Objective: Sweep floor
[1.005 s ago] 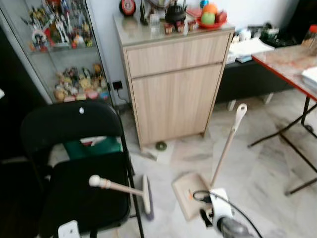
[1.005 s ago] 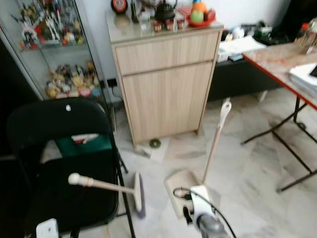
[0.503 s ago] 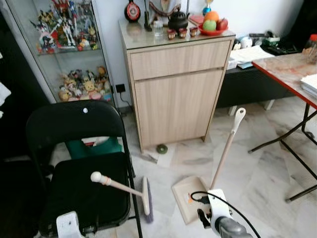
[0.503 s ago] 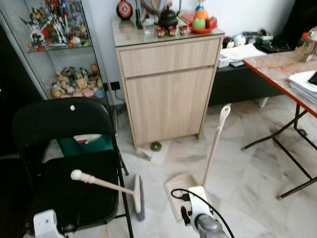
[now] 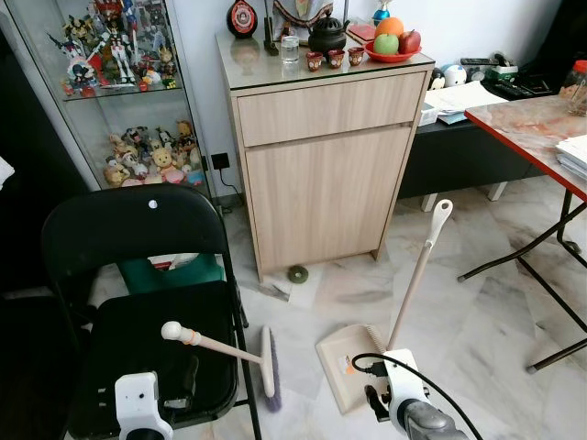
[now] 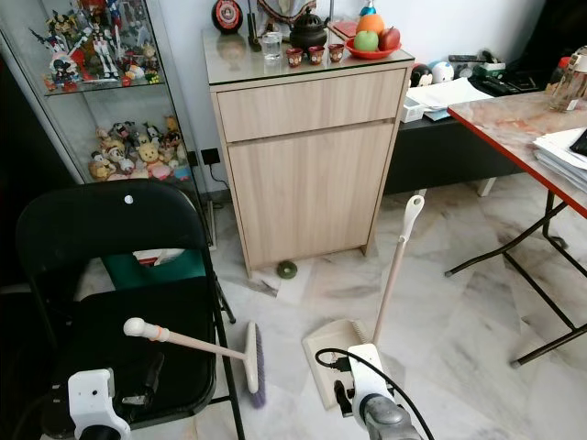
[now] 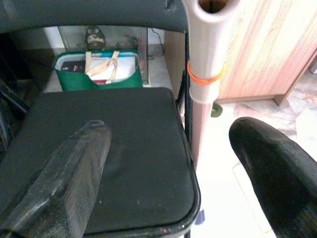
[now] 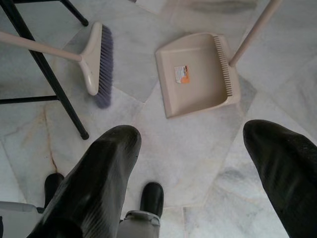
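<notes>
Where chair (image 5: 156, 348) sits behind broom (image 5: 266, 362) handle | dustpan (image 5: 353, 362) beside.

A pale marble floor (image 5: 477, 321) spreads ahead of both grippers. Straight beyond them a light wooden cabinet (image 5: 321, 174) stands against a white wall (image 5: 477, 23). A black folding chair (image 5: 147, 302) sits just under the left gripper, with a glass display case (image 5: 119, 101) of figurines behind it. Far off the right gripper's outer side stands a red-edged table (image 5: 541, 124) on thin black legs.
</notes>
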`<state>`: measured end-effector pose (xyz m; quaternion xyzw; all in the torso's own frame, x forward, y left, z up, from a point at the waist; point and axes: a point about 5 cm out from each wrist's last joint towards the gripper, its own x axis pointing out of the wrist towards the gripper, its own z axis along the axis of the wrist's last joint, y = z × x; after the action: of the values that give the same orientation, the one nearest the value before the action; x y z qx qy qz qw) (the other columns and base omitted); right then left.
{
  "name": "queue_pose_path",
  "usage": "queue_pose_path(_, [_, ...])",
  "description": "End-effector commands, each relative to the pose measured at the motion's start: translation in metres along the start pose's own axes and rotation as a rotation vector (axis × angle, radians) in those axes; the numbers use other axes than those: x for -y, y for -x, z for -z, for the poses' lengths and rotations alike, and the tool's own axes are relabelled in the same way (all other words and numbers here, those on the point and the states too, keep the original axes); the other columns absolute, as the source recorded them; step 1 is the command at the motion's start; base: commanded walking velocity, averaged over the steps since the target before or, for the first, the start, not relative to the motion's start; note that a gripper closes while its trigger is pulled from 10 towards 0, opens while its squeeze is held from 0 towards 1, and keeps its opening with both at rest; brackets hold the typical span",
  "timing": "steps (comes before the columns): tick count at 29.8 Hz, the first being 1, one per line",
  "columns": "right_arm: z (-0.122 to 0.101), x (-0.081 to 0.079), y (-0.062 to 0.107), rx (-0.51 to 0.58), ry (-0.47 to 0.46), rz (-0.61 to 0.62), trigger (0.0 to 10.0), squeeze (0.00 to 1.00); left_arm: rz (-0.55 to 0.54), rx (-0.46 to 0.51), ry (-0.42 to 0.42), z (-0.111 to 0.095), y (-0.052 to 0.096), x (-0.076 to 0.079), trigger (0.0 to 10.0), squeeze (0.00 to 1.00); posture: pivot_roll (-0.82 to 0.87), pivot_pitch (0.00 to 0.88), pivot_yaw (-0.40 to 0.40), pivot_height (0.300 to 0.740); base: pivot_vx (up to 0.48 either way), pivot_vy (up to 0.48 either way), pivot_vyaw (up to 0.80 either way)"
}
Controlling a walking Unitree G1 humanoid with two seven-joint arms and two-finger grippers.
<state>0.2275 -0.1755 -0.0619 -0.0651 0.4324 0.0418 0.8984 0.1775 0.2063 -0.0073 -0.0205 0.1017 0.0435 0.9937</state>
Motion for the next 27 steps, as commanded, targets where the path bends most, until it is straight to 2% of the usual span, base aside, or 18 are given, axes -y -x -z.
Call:
queue_pose_path(1, [-0.004,-0.001,-0.001,0.007,0.001,-0.001,10.0,0.0,0.006,0.001,-0.012,-0.005,-0.001,0.001,10.0,1.0,-0.21,0.004,0.043,0.74,0.0,0.0,0.0])
queue_pose_path(4, [-0.005,-0.001,-0.001,0.007,0.003,-0.002,10.0,0.0,0.012,0.008,-0.006,-0.009,-0.003,0.002,10.0,1.0,-0.22,0.005,0.044,0.74,0.0,0.0,0.0])
queue_pose_path(9, [-0.004,0.0,-0.001,0.007,0.0,0.002,10.0,0.0,0.018,0.005,0.06,-0.013,-0.01,0.006,10.0,1.0,-0.23,0.007,0.051,0.74,0.0,0.0,0.0])
queue_pose_path(10, [-0.004,0.0,-0.001,0.007,-0.002,0.005,10.0,0.0,0.025,0.002,0.065,-0.013,-0.012,0.006,10.0,0.0,-0.23,0.007,0.055,0.74,0.0,0.0,0.0])
queue_pose_path(27, [0.003,0.005,0.001,-0.006,-0.016,0.022,10.0,0.0,0.044,-0.046,0.094,-0.006,-0.021,0.01,10.0,0.0,-0.25,0.007,0.058,0.74,0.0,0.0,0.0])
